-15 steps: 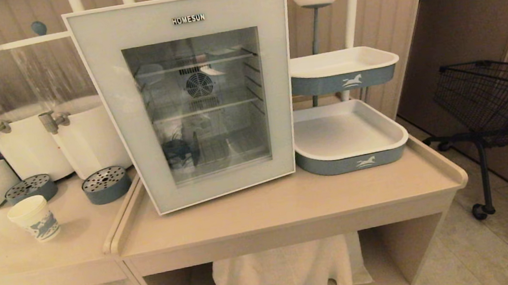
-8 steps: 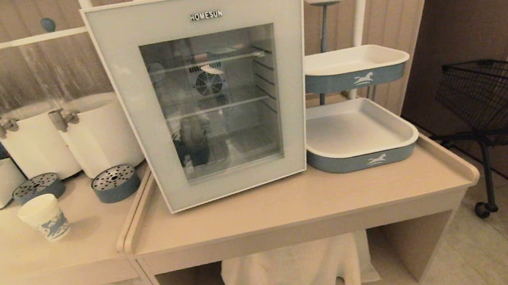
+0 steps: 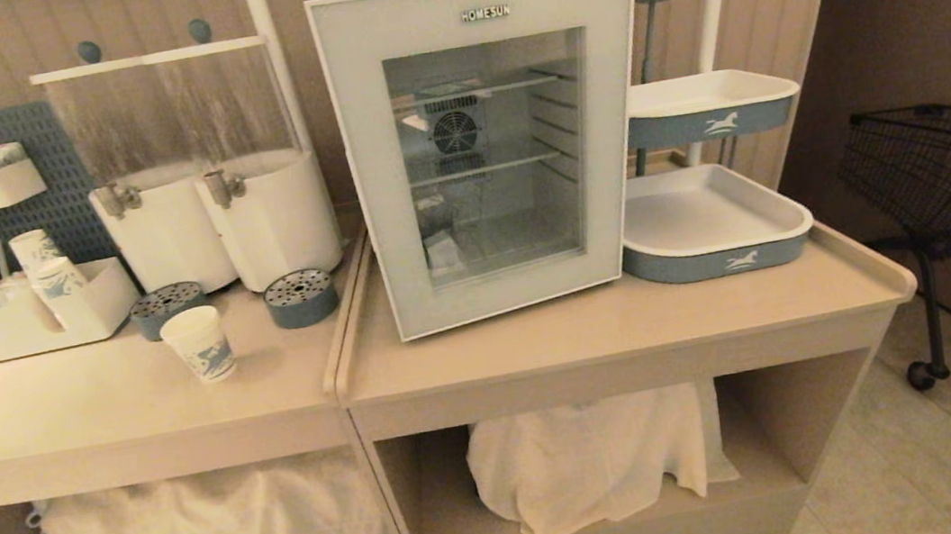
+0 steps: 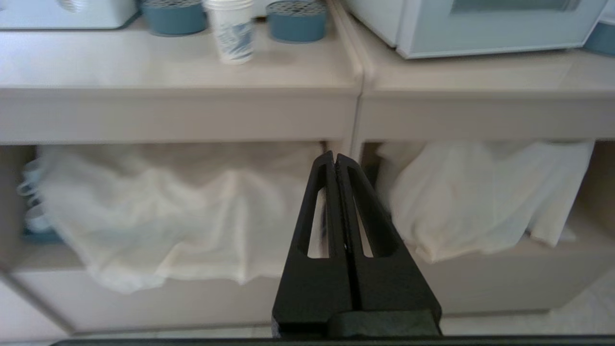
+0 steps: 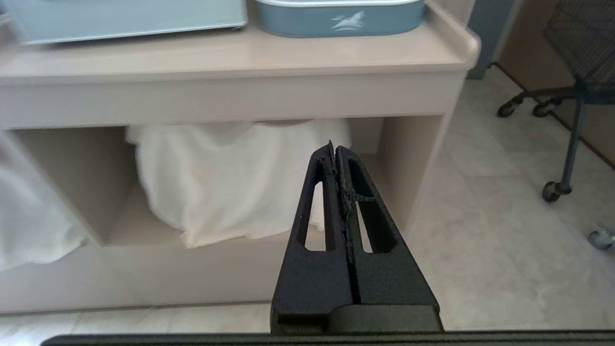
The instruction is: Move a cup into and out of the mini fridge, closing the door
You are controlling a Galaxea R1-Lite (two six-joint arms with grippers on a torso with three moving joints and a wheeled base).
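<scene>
The mini fridge (image 3: pixel 355 173) stands on the right-hand counter, and its glass-windowed door (image 3: pixel 502 277) is closed, with wire shelves showing behind the glass. The cup (image 3: pixel 197 344), white paper with a blue print, stands upright and alone on the left counter, left of the fridge. In the left wrist view the cup (image 4: pixel 234 31) is far ahead above my left gripper (image 4: pixel 335 156), which is shut and empty in front of the cloth-filled shelf. My right gripper (image 5: pixel 334 148) is shut and empty too, low before the right counter's open shelf. Neither arm shows in the head view.
Two white drink dispensers (image 3: pixel 216 226) with blue drip cups (image 3: pixel 301 297) stand behind the cup. An organiser with more paper cups (image 3: pixel 49 265) sits far left. Two stacked blue-and-white trays (image 3: pixel 715 260) sit right of the fridge. A black wire cart (image 3: pixel 946 182) stands on the floor at right.
The whole head view has shifted: fridge and counters now sit further right and smaller, with more of the left counter showing. The camera moved; nothing on the counters did.
</scene>
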